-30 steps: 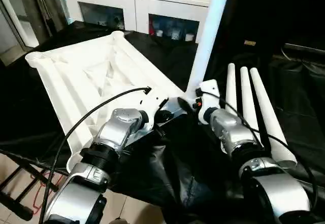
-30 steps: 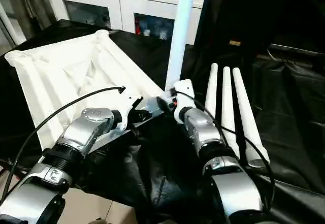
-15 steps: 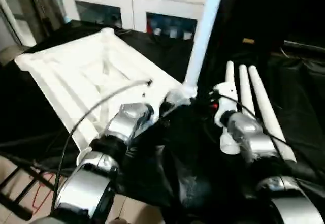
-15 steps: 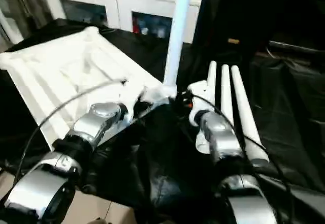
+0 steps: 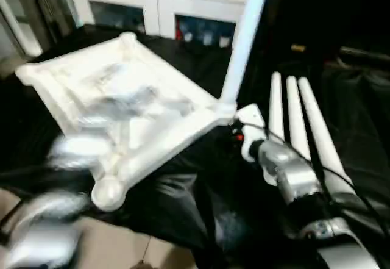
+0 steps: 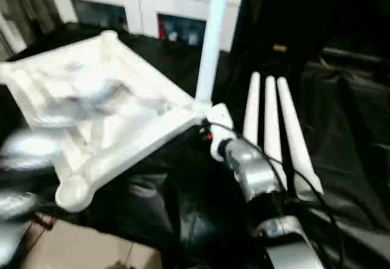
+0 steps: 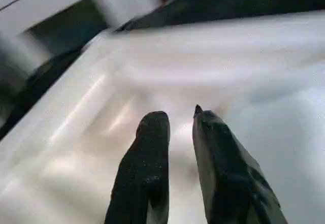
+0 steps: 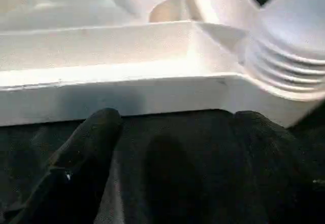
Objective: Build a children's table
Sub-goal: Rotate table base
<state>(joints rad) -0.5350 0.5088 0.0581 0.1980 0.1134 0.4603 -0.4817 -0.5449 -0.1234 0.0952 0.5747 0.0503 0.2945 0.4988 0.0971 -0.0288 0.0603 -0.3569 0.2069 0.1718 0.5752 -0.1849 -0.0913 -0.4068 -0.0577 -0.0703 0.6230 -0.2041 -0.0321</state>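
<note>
White ribbed plastic tabletop (image 5: 122, 116) lies upside down on the black-draped counter (image 5: 201, 208), one long white tapered leg (image 5: 244, 43) upright in its corner socket, three spare white legs (image 5: 298, 129) just beside. My right pincer (image 8: 172, 127) is spread wide, empty, near that socket. My left pincer (image 7: 180, 148) sits slightly apart over the ribs, pinching nothing. Risks as I judge them: the leg may be only partly seated and topple; an arm could clip it.
</note>
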